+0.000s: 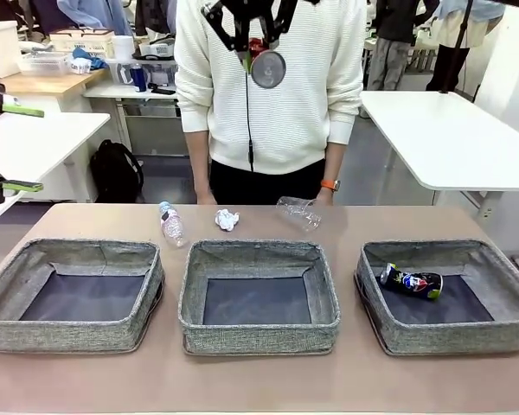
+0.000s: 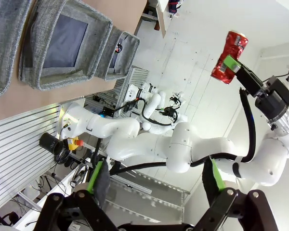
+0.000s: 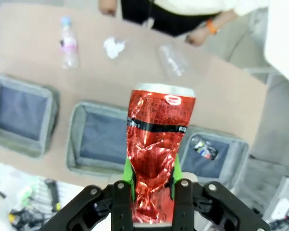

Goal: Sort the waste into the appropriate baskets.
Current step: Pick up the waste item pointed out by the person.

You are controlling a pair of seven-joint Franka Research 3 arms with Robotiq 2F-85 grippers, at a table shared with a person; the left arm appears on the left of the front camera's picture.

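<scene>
Brown counter [image 1: 259,389] is lined with three grey baskets [image 1: 258,333] in a row. One crushed red can [image 3: 156,144] is clamped in the right hand [image 3: 151,175], its long axis along the fingers and its rim toward the top of the frame. One dark can [image 1: 411,282] is laid crosswise in the basket at frame right. One bottle [image 1: 170,223] with its cap pointed away, one paper ball [image 1: 227,220] and one cup [image 1: 298,212] are laid behind. The fingers of the left hand [image 2: 156,185] are held apart.

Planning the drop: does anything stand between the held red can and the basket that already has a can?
Nothing visible does. The right gripper holds the crushed red can high above the table; the right basket lies open, holding just the dark can.
</scene>
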